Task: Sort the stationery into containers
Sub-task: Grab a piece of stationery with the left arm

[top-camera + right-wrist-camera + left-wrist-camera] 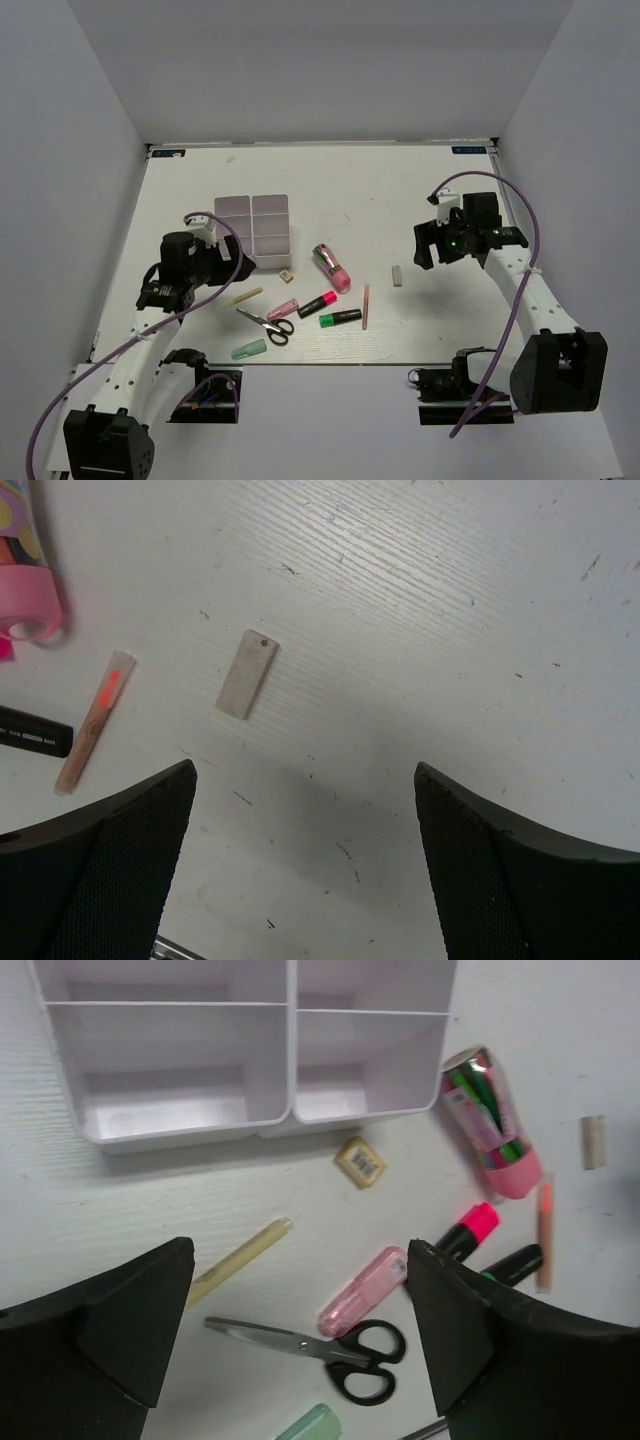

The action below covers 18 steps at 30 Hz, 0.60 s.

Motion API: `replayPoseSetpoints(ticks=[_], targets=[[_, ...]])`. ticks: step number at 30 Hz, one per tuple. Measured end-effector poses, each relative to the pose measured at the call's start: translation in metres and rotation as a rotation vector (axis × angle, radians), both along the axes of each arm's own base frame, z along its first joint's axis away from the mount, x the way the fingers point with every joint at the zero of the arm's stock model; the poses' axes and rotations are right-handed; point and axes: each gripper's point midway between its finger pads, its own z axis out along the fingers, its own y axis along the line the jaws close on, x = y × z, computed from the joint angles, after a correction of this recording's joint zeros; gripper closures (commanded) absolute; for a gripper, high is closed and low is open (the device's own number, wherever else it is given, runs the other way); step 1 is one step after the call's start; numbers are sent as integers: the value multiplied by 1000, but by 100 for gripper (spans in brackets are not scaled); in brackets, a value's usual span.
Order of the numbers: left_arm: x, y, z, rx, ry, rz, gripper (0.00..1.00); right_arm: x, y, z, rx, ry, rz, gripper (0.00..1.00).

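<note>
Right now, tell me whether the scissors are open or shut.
Shut. In the left wrist view the scissors show blades together as one strip, handle loops touching.

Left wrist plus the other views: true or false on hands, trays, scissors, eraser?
1. The left hand is open and empty. True.
2. The compartments of the trays in view are empty. True.
3. The scissors lie in a compartment. False: they lie on the table, outside the trays.
4. The right hand grips the grey eraser. False: it is open, and the eraser lies free on the table.
</note>
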Motion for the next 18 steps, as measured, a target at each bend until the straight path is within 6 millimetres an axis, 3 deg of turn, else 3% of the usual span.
replayPoseSetpoints(ticks=[3, 4, 5, 6, 8, 9, 10, 11, 12, 13, 14, 15, 16, 17, 18], targets=[[2, -10, 7, -51, -17, -27, 0, -1, -1, 3, -9, -13, 14, 9], [2, -13, 10, -72, -21, -33, 0, -1, -1, 4, -9, -15, 16, 71], [3, -17, 13, -90, -24, -42, 0, -1, -1, 5, -12, -22, 26, 100], [4, -23, 18, -117, -20, -51, 2, -1, 1, 6, -4, -20, 27, 100], [7, -35, 29, -163, -2, -74, 30, -2, 3, 8, 12, -16, 26, 100], [10, -43, 39, -184, -2, -91, 43, -2, 4, 9, 19, -16, 28, 68], [14, -50, 49, -205, -3, -104, 61, -2, 6, 10, 31, -11, 24, 10], [18, -60, 62, -228, -10, -130, 82, -3, 8, 11, 41, -6, 26, 9], [21, -67, 71, -246, -15, -146, 82, -4, 9, 11, 48, -4, 30, 9], [25, -78, 84, -260, -23, -169, 78, -5, 10, 12, 54, -1, 33, 9], [28, -85, 92, -271, -23, -183, 38, -5, 12, 13, 62, 0, 37, 15], [30, -93, 98, -277, -21, -198, 18, -5, 13, 14, 69, 0, 42, 31], [32, -100, 103, -287, -11, -203, 15, -6, 14, 14, 75, 2, 44, 50], [33, -107, 103, -290, 14, -198, 3, -7, 15, 14, 82, 8, 42, 72], [34, -112, 103, -284, 38, -188, 3, -7, 16, 14, 84, 8, 47, 75]])
